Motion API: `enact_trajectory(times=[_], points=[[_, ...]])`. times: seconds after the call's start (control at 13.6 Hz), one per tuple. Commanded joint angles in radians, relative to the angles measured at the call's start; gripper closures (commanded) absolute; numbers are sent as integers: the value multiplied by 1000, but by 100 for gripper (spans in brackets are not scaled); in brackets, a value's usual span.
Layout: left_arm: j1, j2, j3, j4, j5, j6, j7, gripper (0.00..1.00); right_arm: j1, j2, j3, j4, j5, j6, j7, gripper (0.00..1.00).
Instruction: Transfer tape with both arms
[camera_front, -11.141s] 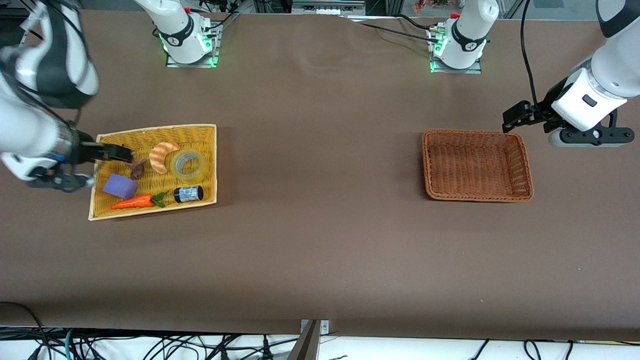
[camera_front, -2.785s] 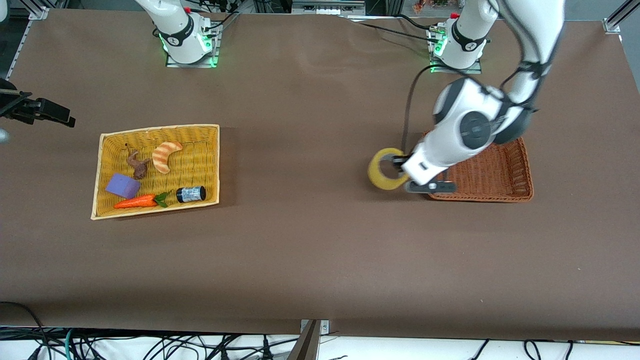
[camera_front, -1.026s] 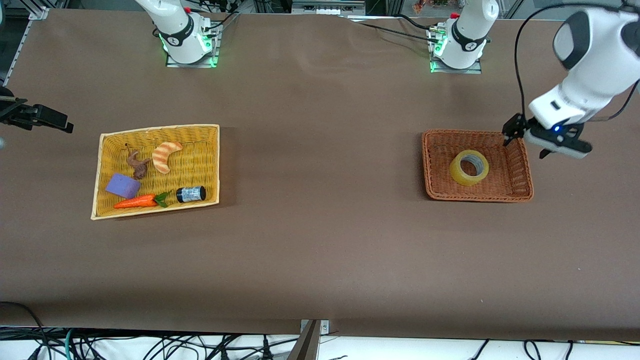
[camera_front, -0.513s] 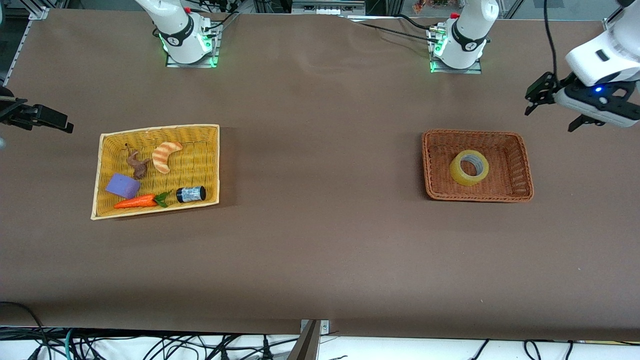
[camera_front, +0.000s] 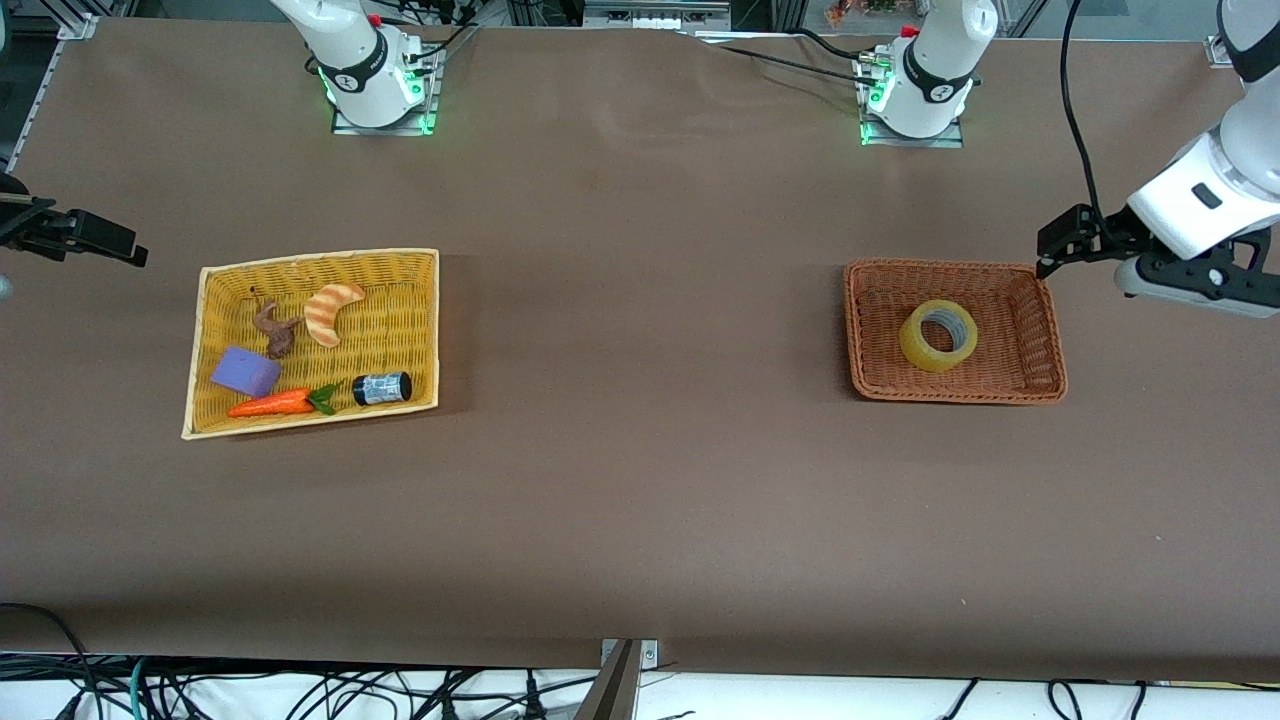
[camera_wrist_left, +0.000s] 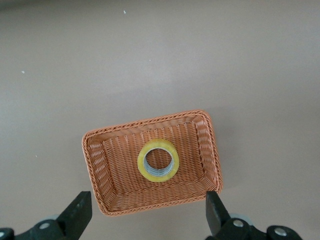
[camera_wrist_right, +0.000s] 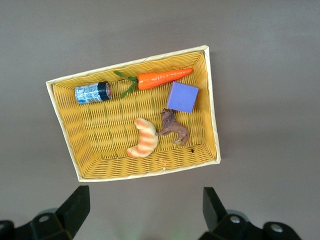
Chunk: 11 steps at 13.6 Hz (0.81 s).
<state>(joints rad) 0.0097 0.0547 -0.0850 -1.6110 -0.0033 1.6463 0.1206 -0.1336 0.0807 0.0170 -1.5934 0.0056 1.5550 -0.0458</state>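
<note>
Brown table (camera_front: 640, 500): tape (camera_front: 938, 335) lies in the brown basket (camera_front: 1050, 340); left pincer (camera_front: 1060, 240) and right pincer (camera_front: 100, 237), at frame edges, both spread, empty.

A robotics lab: bolted arm bases (camera_front: 378, 75), loose cables (camera_front: 300, 690), brown test table (camera_front: 640, 500).

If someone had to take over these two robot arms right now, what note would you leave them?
Left gripper: open, empty, up beside the brown basket at the left arm's end of the table.
Right gripper: open, empty, waiting near the yellow basket.
Tape: lying flat in the brown basket.
Done: the tape is in the brown basket and let go.
Left: nothing visible; the other toys sit in the yellow basket.
</note>
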Motion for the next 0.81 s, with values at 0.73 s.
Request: enact_trajectory(times=[0.73], points=[[0, 33, -13, 66, -34, -79, -25, 0, -9, 10, 3, 21, 22, -9, -16, 0]])
